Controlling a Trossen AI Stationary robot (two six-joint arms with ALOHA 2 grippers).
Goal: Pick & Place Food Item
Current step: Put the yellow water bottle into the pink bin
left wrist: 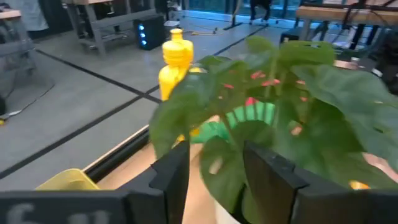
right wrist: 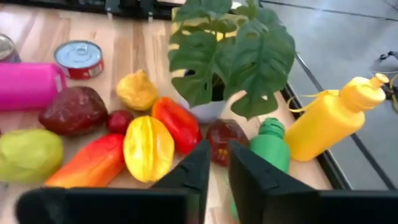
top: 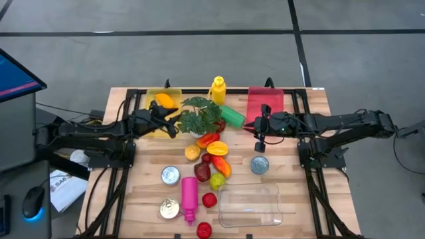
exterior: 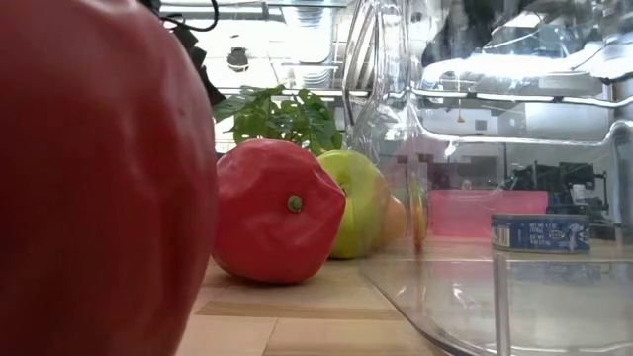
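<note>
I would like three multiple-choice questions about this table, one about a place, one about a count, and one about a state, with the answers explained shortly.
1. Where does the clear tray lie in the high view?
A. at the table's near edge, right of the pink bottle
B. on the red bin
C. under the plant

2. How many tin cans are on the table?
A. one
B. three
C. five

3. How does the yellow bottle stand?
A. lying flat
B. upright
C. upside down

Answers:
1. A: the high view shows the tray low in the picture, beside the pink bottle.
2. B: two cans lie left of the pink bottle, and one is near the right gripper.
3. B: its cap points up in the left wrist view.
</note>
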